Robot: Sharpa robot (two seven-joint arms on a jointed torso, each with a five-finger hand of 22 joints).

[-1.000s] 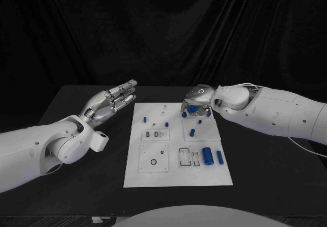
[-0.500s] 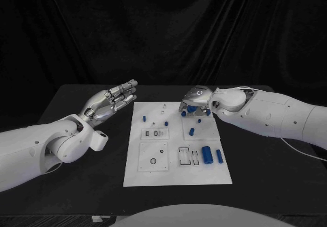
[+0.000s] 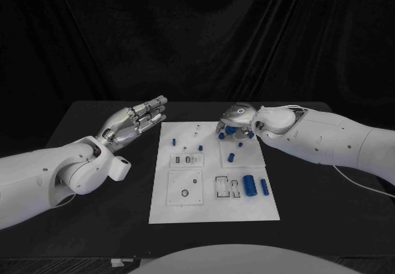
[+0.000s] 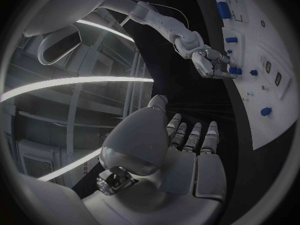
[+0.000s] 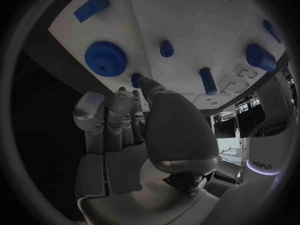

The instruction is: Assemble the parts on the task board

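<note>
Up close, the right hand (image 5: pixel 134 135) touches a small blue peg (image 5: pixel 135 78) beside the gear (image 5: pixel 105 58).

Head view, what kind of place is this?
Probably a robotics lab test bench: a black table against black drapes, with a white task board carrying small blue parts.
</note>
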